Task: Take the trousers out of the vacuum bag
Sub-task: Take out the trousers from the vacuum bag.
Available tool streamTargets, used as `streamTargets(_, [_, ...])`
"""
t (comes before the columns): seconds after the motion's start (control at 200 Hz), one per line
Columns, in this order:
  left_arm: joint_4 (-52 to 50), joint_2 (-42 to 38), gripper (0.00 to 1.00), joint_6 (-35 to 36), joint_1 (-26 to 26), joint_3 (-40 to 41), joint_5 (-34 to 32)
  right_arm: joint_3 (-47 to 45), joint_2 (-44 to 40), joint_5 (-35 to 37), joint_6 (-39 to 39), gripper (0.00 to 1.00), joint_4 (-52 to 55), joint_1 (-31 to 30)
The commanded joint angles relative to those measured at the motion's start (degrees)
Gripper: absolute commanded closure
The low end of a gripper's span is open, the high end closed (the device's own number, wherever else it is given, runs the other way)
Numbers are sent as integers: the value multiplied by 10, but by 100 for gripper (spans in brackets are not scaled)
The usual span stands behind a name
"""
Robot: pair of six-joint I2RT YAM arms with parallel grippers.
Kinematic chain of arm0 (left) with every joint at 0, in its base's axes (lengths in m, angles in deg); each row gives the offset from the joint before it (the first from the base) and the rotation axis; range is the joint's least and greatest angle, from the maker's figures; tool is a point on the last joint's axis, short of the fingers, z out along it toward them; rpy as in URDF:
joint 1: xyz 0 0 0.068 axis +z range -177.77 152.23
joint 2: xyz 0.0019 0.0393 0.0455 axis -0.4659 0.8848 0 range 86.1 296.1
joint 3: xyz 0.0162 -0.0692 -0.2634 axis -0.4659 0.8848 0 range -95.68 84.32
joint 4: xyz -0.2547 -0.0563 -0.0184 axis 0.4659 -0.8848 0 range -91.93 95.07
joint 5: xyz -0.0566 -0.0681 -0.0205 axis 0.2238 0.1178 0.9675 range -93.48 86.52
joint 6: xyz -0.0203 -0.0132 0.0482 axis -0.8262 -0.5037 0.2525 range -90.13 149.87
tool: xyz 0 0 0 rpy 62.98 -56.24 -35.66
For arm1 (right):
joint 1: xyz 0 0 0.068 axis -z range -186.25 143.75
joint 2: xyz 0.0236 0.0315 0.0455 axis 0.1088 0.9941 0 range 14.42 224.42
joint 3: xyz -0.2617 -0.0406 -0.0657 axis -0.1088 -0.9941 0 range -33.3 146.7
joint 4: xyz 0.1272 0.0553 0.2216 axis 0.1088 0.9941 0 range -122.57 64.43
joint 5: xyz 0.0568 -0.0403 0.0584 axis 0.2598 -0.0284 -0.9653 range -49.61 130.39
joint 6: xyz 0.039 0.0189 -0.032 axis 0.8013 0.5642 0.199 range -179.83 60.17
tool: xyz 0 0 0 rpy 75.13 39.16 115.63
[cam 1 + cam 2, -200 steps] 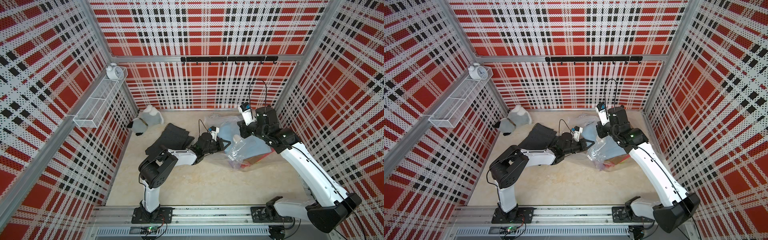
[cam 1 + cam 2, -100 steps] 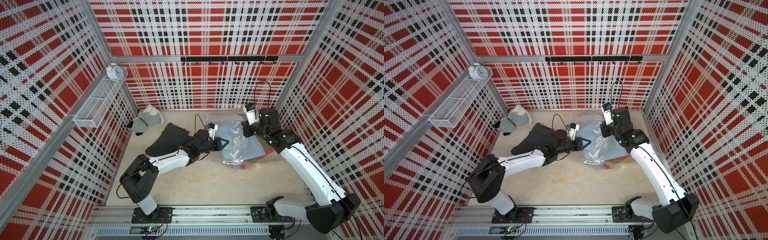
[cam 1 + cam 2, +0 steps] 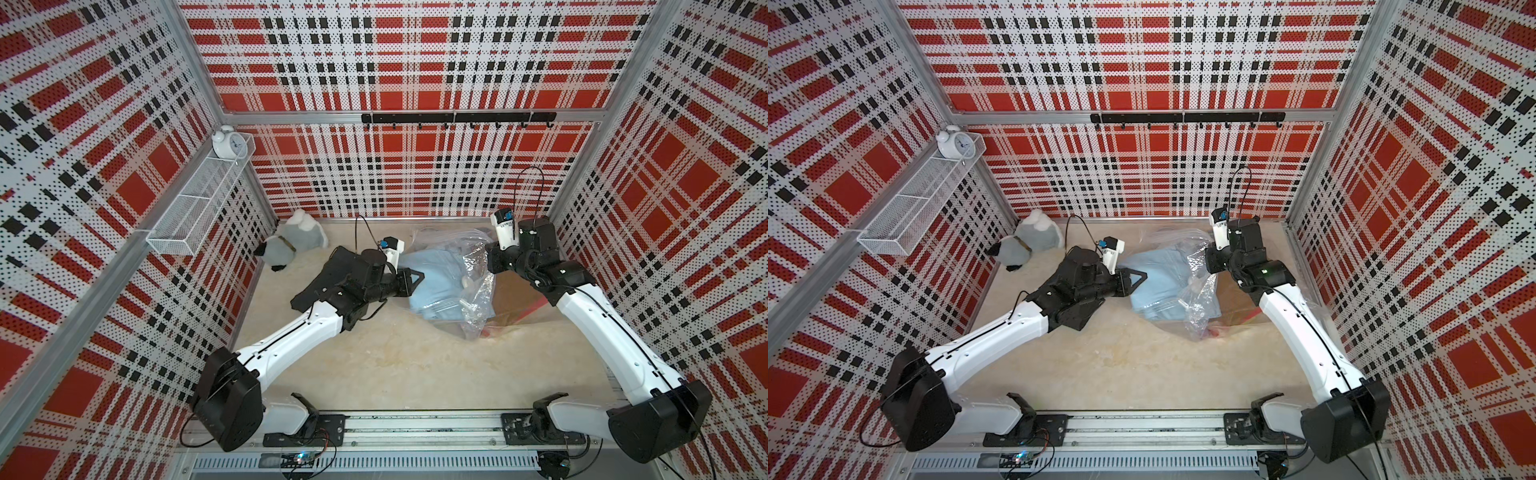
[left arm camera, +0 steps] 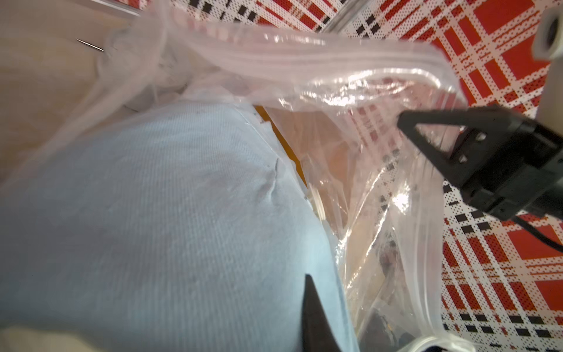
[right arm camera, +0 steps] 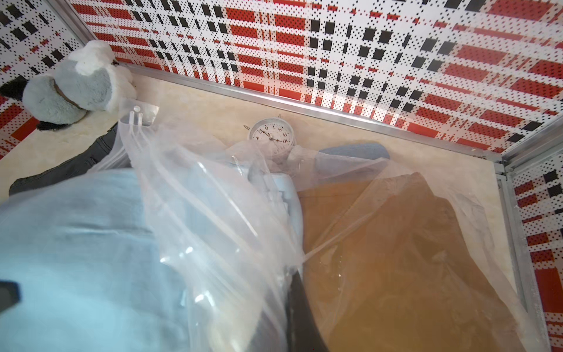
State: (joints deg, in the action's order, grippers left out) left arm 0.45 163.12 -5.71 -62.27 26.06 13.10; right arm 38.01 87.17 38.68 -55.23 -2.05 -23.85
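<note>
Furthest left, the grey-white plush toy (image 3: 291, 246) sits by the wall, and the charcoal-black folded trousers (image 5: 70, 167) already lie out on the beige desk (image 3: 374, 357) under my left arm. My left hand (image 3: 417, 277) is all but closed, its tip at the left edge of the light blue folded trousers (image 3: 436, 282). I judge it has a pinch of that cloth, though the pinch itself is hidden. That pair is partly out of the large clear crinkly vacuum bag (image 3: 478, 291), its right part under bunched film. My right hand (image 4: 403, 122) is clamped shut on the film near the zip-seal strip.

My worries:
- A thin pinch slips and the blue pair sags back.
- The slick film pulls free of the right hand, so the whole bag drags leftward.
- The mustard-brown trousers (image 3: 515, 291) inside ride along.
- The small white alarm clock (image 5: 272, 134) just behind the bag gets knocked over
</note>
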Motion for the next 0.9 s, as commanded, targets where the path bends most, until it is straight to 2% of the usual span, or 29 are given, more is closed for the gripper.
streamTargets(0.0, [40, -24, 100, 38, 37, -73, -21, -24, -8, -11, 13, 100, -29, 8])
streamTargets(0.19, [33, 7, 100, 40, 81, -161, 12, -56, -21, -13, 8, 100, -30, 9])
streamTargets(0.416, [29, 23, 100, 28, 138, -251, 70, -70, -28, 22, 9, 100, -20, 18])
streamTargets(0.601, [34, 23, 100, 13, 198, -287, 110, -77, -47, 47, 18, 100, -16, 33])
streamTargets(0.626, [32, 24, 100, 13, 225, -292, 113, -77, -49, 50, 19, 100, -15, 35])
streamTargets(0.892, [34, 52, 100, -7, 309, -330, 148, -71, -69, 81, 32, 100, 1, 53])
